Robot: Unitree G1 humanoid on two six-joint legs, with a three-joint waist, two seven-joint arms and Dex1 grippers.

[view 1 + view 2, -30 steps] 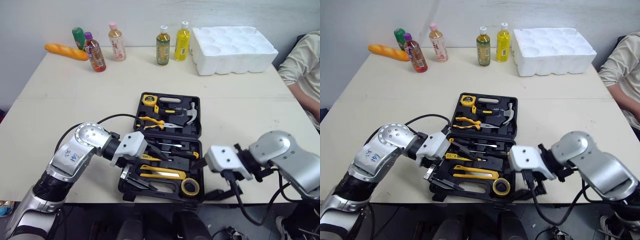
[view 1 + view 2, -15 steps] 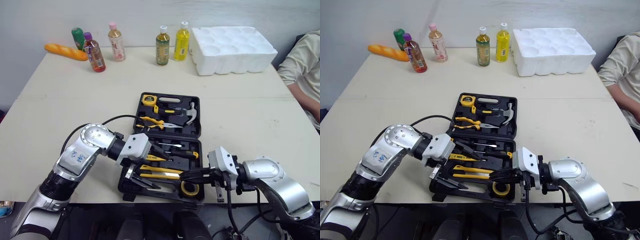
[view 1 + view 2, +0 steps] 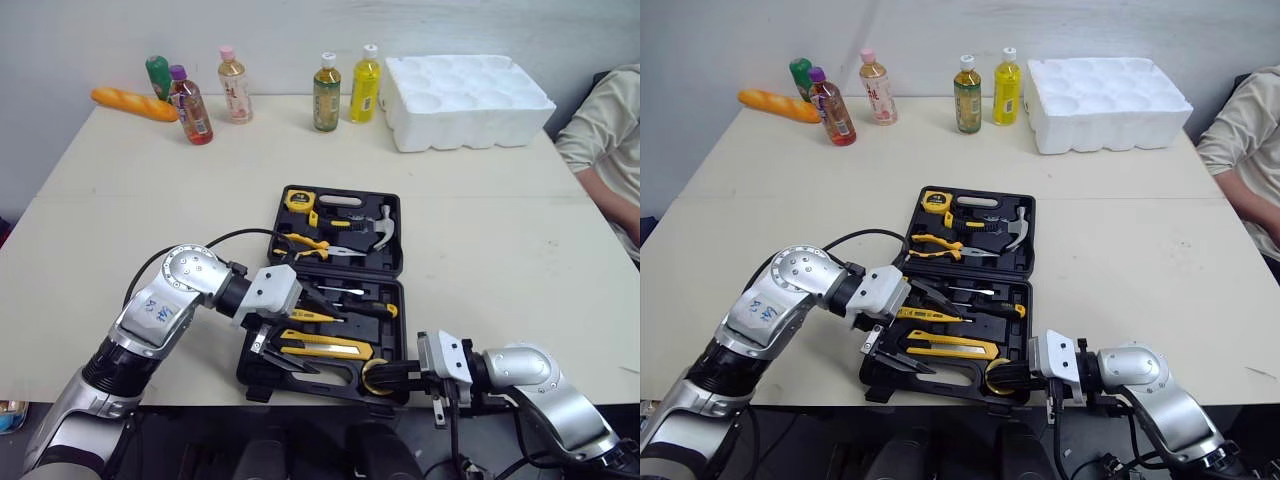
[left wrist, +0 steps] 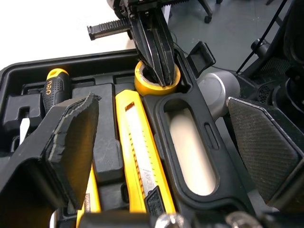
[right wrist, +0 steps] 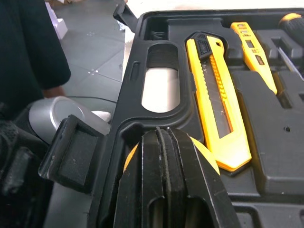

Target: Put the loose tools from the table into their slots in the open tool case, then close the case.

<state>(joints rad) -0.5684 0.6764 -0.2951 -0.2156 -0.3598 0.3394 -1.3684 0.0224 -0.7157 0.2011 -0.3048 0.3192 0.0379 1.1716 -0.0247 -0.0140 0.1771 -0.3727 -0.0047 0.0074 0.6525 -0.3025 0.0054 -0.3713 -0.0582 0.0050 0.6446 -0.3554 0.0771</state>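
We see the open tool case (image 3: 398, 240) lying at the 6 o'clock edge of the counter (image 3: 150, 200), its lid flat toward 12 o'clock. The left pincer (image 3: 303, 333) hangs over the case's 8 o'clock side with its fingers wide apart and nothing between them. The right pincer (image 3: 385, 371) reaches in from 4 o'clock, fingers pressed together, tips in the hole of the yellow tape roll (image 4: 144, 85) at the case's 5 o'clock corner. A yellow utility knife (image 3: 325, 347) lies slotted beside the roll.
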